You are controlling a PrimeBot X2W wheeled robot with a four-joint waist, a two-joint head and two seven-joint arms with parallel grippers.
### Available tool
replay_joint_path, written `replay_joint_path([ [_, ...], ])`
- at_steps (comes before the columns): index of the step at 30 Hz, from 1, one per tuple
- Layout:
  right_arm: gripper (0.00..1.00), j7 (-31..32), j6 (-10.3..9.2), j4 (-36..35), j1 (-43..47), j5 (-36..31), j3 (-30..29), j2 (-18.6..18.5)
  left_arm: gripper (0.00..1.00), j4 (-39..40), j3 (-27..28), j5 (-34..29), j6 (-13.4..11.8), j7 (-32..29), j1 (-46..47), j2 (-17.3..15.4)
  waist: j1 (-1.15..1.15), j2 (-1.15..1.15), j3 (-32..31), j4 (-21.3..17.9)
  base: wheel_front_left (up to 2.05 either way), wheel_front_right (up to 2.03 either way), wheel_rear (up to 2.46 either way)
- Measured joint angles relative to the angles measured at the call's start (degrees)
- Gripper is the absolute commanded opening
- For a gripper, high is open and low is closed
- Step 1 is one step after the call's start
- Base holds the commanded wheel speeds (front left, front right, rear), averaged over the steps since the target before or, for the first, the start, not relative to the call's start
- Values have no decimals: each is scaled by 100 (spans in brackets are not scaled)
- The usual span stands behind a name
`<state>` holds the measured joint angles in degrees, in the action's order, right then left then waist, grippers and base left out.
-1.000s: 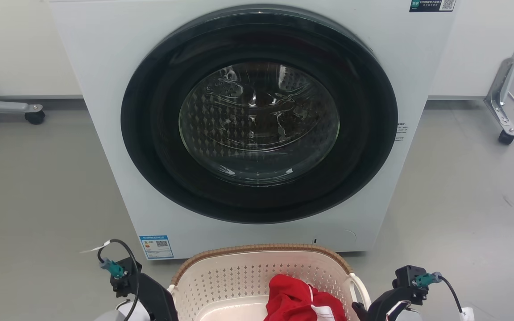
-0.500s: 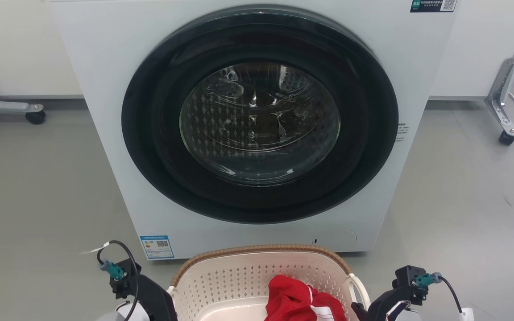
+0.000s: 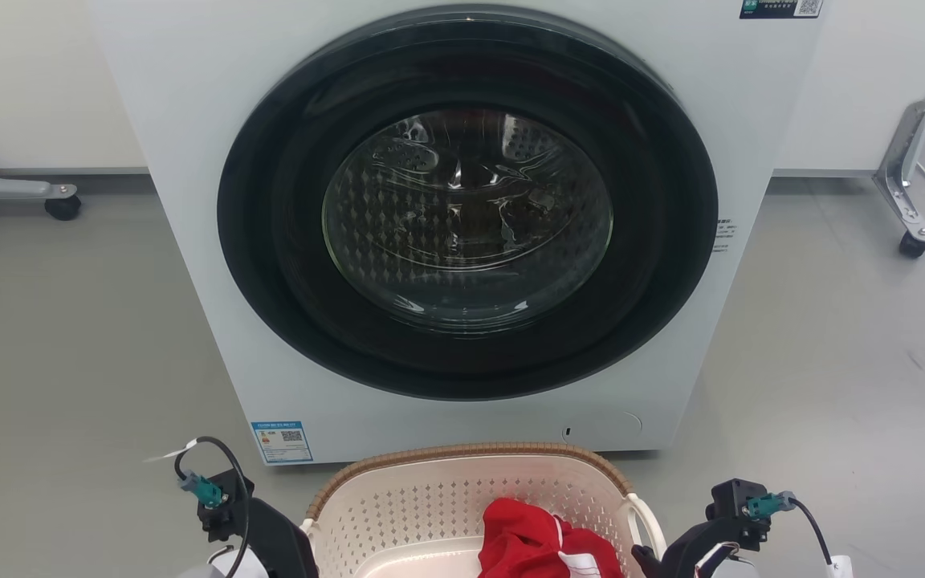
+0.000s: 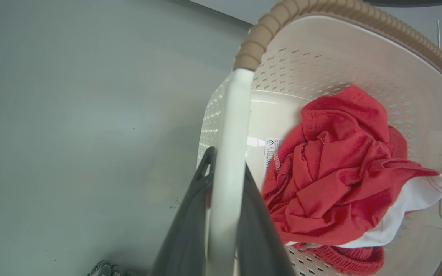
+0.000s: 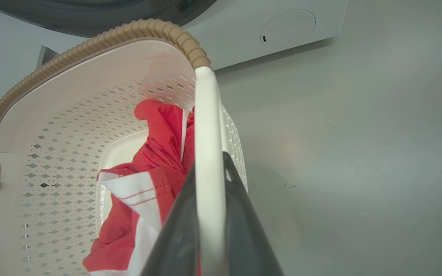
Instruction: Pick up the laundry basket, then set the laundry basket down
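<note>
grip on both sides: left gripper (image 4: 227,163) clenches one white handle (image 4: 233,115); laundry basket (image 3: 430,498), bottom centre below the washer (image 3: 189,160), stays at about the same height as a second ago; right gripper (image 5: 208,165) clenches the other.

Grey floor (image 3: 69,337); white wall (image 3: 29,80); front-load washer (image 3: 189,120) centre; castered metal legs (image 3: 904,201) at both sides.

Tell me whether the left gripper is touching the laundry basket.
Touching. The left wrist view shows the left gripper with both dark fingers pressed against the white handle of the laundry basket, one on each side.
</note>
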<state>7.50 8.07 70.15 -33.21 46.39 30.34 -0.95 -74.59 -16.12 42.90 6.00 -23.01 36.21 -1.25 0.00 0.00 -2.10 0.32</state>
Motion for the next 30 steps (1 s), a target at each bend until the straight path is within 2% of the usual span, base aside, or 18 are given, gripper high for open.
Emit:
replay_joint_path([
  [18, 0, -111, 0, -5, -10, 8, 100, -2, 0, 1, -26, -1, -23, 323, 1, 18, 0, 0, 364, -10, 0, 0, 0],
  [30, 0, -392, 0, -110, -372, -12, 140, -85, 0, 170, -70, -22, -45, 721, 273, 21, 0, 0, 1042, -24, 0, 0, 0],
])
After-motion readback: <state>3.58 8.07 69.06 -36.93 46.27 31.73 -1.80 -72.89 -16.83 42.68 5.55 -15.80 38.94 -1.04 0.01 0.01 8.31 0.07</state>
